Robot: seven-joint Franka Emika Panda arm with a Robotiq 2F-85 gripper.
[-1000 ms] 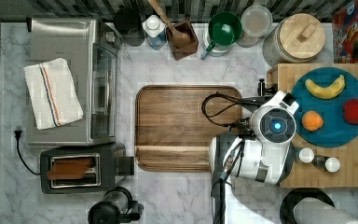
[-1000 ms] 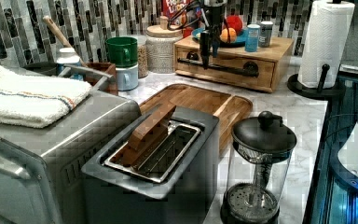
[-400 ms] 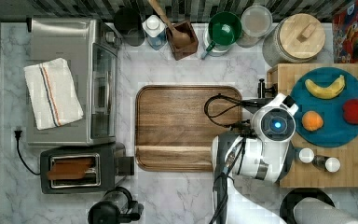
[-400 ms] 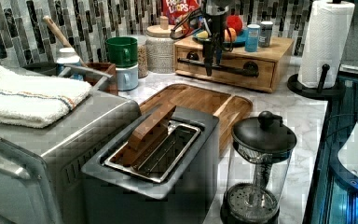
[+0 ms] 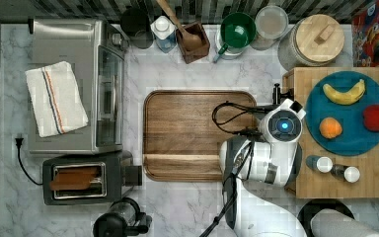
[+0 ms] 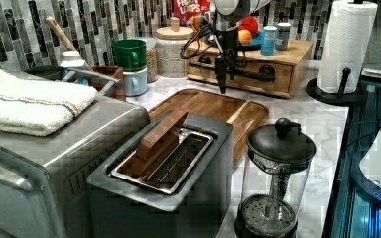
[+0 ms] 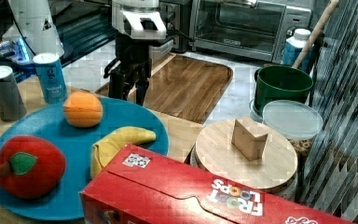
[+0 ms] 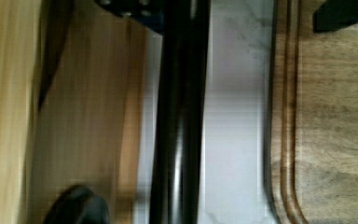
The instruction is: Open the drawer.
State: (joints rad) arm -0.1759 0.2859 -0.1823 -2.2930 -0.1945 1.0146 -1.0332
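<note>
In the upper middle of the left view, the gripper (image 6: 224,74) hangs with fingers apart, straddling the handle (image 6: 248,74). The drawer (image 6: 243,77) looks closed, beside the tray (image 6: 203,106).

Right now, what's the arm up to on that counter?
The arm has its gripper pointing down at the black bar handle of the light wooden drawer, beside the brown tray. The wrist view shows the handle running straight between the fingers. The drawer front sits flush with its box, so it looks closed and not yet pulled. A blue plate of fruit sits on top.
</note>
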